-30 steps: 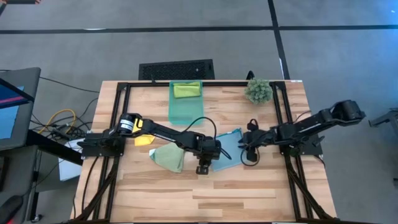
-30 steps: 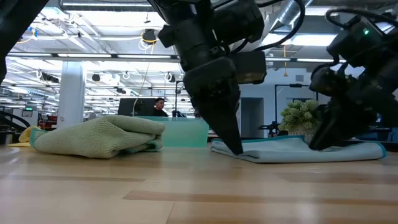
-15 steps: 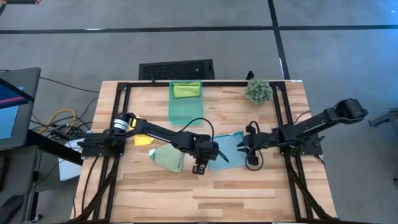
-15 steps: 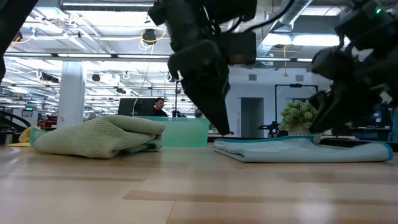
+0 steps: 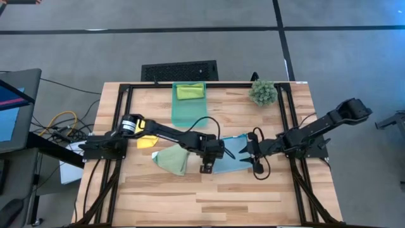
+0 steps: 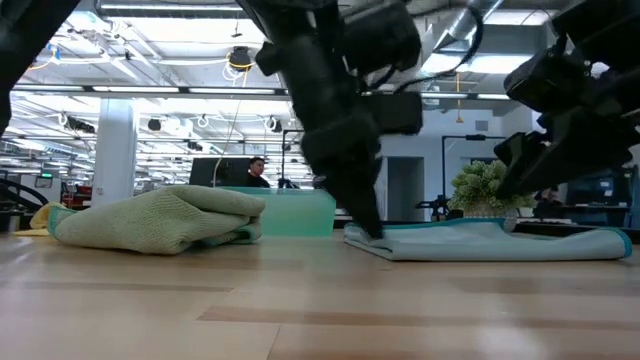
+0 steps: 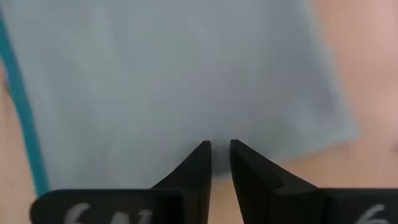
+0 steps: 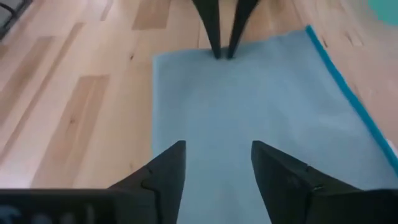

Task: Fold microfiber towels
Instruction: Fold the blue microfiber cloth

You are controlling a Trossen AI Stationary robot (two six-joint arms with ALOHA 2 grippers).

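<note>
A light blue towel (image 5: 229, 156) lies flat at the table's middle. My left gripper (image 5: 207, 167) points steeply down at the towel's left edge, its fingers drawn close together on the cloth. My right gripper (image 8: 217, 165) hangs open above the towel's right part (image 6: 560, 240), touching nothing. A crumpled pale green towel (image 5: 171, 159) rests on the table left of the blue one. A yellow towel (image 5: 145, 142) lies under the left arm. A lime green towel (image 5: 190, 92) sits in the bin. My left gripper has its two fingertips (image 8: 222, 51) on the light blue towel's left edge (image 7: 186, 134), coming from above and slanting down. Only a narrow gap shows between the tips. How many layers are between them I cannot tell. The towel lies flat on the table.
A translucent teal bin (image 5: 188, 113) stands at the far middle, and a small spiky plant (image 5: 262, 92) at the far right. Black frame rails (image 5: 286, 126) run along the table's sides. Bare wood (image 5: 215, 199) stretches toward the near edge.
My right gripper has risen off the light blue towel and swung toward the table's near edge. My left gripper lifted a little off the towel's left end, then came back down onto its edge. The towel has settled flatter.
</note>
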